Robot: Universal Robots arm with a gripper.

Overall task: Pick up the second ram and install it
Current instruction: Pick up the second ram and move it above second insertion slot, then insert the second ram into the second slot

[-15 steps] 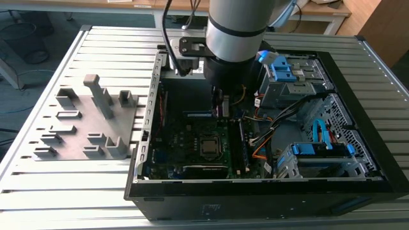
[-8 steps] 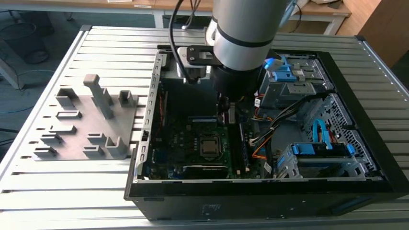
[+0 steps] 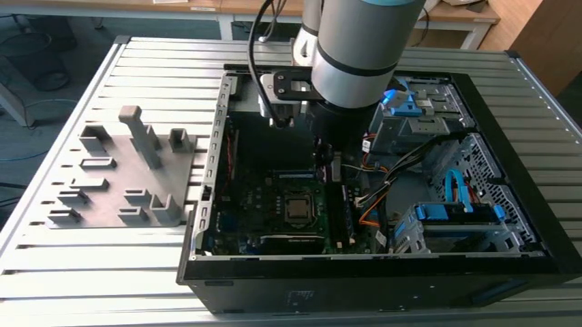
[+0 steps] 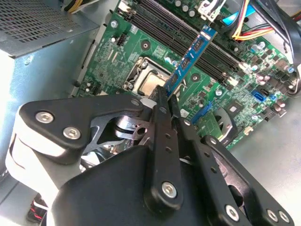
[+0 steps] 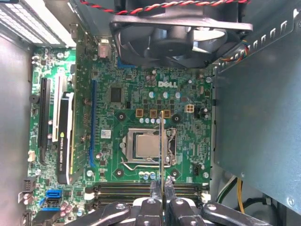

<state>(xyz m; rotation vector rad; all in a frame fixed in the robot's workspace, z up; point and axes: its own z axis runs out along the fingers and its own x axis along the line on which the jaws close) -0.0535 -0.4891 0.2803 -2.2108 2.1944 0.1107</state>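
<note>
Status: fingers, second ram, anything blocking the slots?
Fingers shut on second ram. Ram above motherboard, not yet seated. Slots look unobstructed; cables nearby.

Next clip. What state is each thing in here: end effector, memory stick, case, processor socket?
end effector: shut on the second ram.
second ram: clamped between the fingers, above the motherboard, not seated in a slot.
computer case: lying flat on the table, side panel off, interior open.
processor socket: chip in place, no cooler on it.
</note>
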